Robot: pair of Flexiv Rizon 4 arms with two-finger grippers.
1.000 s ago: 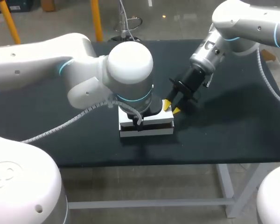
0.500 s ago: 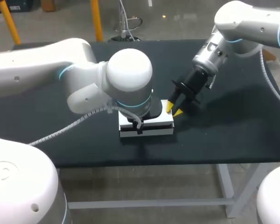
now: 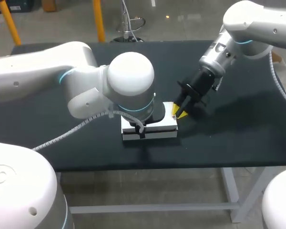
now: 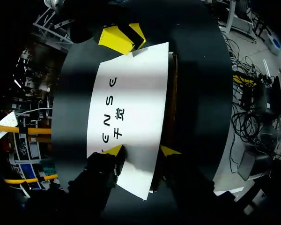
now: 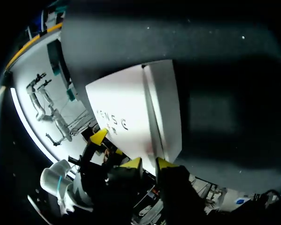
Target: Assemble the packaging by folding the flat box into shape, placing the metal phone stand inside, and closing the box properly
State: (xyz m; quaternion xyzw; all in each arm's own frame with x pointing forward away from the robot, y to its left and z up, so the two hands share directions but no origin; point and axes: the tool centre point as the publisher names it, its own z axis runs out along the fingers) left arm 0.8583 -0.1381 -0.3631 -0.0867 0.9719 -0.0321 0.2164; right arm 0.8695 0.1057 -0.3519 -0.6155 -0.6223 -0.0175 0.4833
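The white box point(image 3: 155, 125) lies flat near the table's front edge, its printed lid point(image 4: 131, 103) down over it. My left gripper point(image 4: 141, 150) stands open over the box's near end, one tip resting on the lid and the other beside the box's long side. In the head view my left arm's wrist hides it. My right gripper point(image 3: 178, 111) is at the box's far right corner point(image 5: 159, 145), narrowly open, its tips point(image 5: 148, 163) close together against that corner. No metal phone stand shows in any view.
The dark table point(image 3: 238, 129) has free room to the right of the box and behind it. My left arm point(image 3: 47, 71) crosses the table's left half. The table's front edge runs just below the box.
My right gripper's tips have drawn closer together at the box's corner, and the right arm has shifted slightly right. The left arm has edged a little; the box stays put.
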